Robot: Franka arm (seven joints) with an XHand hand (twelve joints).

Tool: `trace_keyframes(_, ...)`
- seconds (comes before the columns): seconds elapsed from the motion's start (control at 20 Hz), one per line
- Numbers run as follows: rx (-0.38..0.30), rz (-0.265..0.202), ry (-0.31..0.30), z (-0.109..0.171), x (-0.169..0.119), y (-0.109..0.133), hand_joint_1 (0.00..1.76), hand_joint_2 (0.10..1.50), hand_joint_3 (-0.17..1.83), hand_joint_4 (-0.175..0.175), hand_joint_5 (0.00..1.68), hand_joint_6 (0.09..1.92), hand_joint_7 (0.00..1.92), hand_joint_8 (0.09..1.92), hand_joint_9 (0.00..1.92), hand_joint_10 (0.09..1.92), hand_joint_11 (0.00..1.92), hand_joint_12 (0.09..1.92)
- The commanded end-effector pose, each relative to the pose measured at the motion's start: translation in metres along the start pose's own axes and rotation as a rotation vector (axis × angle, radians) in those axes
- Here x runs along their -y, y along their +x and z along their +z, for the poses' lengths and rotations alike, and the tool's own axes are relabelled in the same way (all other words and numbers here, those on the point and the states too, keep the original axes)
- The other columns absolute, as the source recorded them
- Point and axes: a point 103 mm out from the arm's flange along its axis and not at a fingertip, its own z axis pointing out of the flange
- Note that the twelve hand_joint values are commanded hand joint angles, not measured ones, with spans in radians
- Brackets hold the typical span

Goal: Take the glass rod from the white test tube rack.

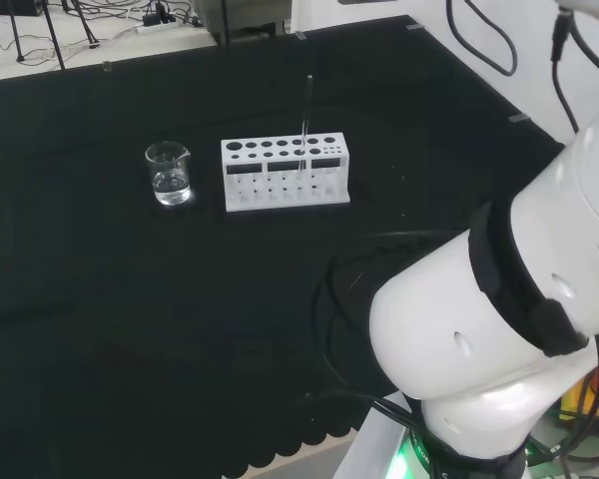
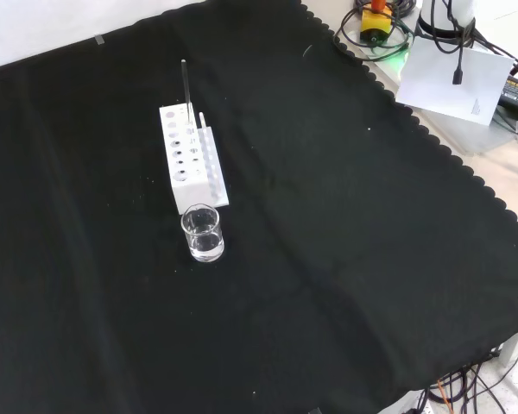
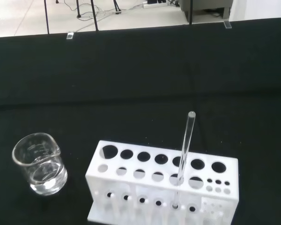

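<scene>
A white test tube rack (image 1: 285,172) with rows of round holes stands on the black cloth, toward the far side in the head view. A clear glass rod (image 1: 305,128) stands nearly upright in a hole a little right of the rack's middle in that view. In the front view the rod (image 2: 186,90) rises from the far half of the rack (image 2: 192,168). The wrist view looks down on the rack (image 3: 161,187) from some way off, and the rod (image 3: 184,152) leans slightly in a middle-row hole.
A small glass beaker (image 1: 169,173) stands just left of the rack in the head view, nearer than the rack (image 2: 202,233) in the front view, with a little clear liquid in it (image 3: 40,164). The arm's white links (image 1: 499,329) rise at the head view's right.
</scene>
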Motion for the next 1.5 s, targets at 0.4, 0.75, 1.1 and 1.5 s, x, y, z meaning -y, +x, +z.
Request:
trace_keyframes(0.4,0.001,0.007,-0.005,0.016,-0.061,-0.018,0.58,1.15,-0.06,-0.142,0.02,0.09,0.0,0.53,0.0,0.85,0.0,1.22)
trace_keyframes(0.75,0.02,-0.005,0.032,0.033,-0.066,-0.023,0.57,1.15,-0.06,-0.142,0.02,0.09,0.0,0.55,0.0,0.87,0.0,1.23)
trace_keyframes(1.1,0.02,-0.006,0.053,0.054,-0.069,-0.024,0.57,1.17,-0.07,-0.145,0.03,0.09,0.0,0.65,0.04,0.91,0.0,1.25)
trace_keyframes(1.5,-0.003,0.006,0.083,0.081,-0.079,-0.031,0.56,1.18,-0.08,-0.147,0.03,0.09,0.0,0.71,0.08,0.93,0.0,1.28)
